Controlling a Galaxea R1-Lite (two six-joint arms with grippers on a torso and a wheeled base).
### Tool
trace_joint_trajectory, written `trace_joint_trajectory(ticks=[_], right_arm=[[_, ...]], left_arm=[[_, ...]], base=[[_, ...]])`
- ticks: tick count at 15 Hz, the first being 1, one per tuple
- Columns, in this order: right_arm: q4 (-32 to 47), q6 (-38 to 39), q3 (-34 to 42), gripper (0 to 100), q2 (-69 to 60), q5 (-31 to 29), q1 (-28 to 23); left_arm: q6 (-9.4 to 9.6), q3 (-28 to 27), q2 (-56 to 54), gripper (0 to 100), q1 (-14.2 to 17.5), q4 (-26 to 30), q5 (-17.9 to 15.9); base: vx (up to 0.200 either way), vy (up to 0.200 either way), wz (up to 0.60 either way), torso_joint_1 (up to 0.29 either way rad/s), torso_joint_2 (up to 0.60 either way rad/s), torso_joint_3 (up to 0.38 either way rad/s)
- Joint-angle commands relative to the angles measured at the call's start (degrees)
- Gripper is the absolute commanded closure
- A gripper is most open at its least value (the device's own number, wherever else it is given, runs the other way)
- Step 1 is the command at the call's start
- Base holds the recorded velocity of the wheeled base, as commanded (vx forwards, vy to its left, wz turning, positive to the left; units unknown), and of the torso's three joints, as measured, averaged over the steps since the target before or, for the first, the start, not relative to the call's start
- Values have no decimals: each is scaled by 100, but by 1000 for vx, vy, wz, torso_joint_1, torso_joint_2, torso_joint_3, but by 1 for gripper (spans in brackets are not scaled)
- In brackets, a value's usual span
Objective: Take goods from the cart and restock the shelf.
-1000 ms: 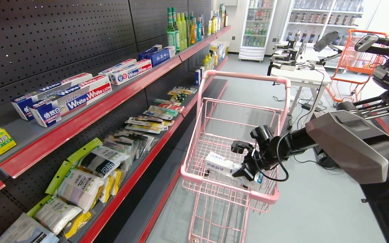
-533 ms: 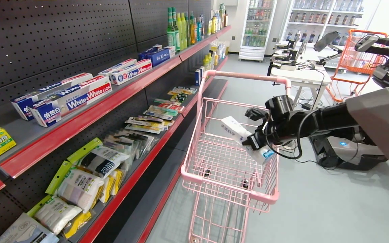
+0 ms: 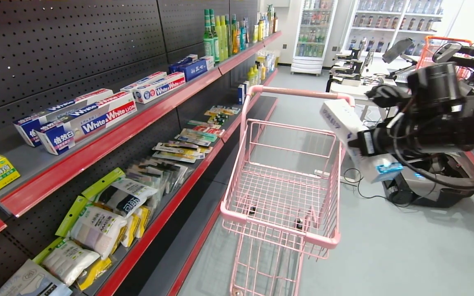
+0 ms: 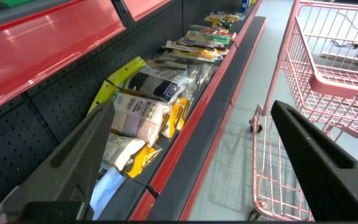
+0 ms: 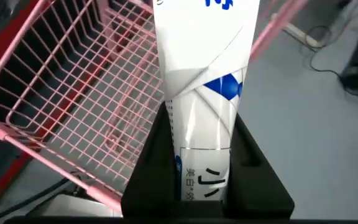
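I have lifted the toothpaste box [image 3: 340,119] out of the pink cart [image 3: 228,214], above its right rim. My right jaws pinch its middle, long axis tilting up-left. The toothpaste shelf [image 3: 97,150] lies left, across the cart; my left jaws hang spread, empty.

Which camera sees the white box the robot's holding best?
The head view: the whole white box shows, held by the right gripper. The right wrist view crops it; the left wrist view faces the shelf.
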Motion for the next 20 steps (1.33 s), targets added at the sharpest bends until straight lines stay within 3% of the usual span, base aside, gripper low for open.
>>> trace_joint_trajectory(ticks=[1, 4, 15, 20], right_arm=[[190, 120, 1551, 100, -2587, -516, -813], [428, -443, 2667, 100, -4117, -516, -1234], [472, -795, 3441, 100, -5259, -701, -1445], [437, -1014, 3538, 100, -5338, -692, -1445]], left_arm=[[9, 0, 7, 0, 2, -1, 4], [0, 0, 7, 0, 2, -1, 4], [0, 0, 7, 0, 2, -1, 4], [0, 0, 7, 0, 2, -1, 4]], base=[[0, 0, 0, 0, 0, 0], [0, 0, 0, 0, 0, 0], [0, 0, 0, 3, -5, -4], [0, 0, 0, 194, -448, -251]])
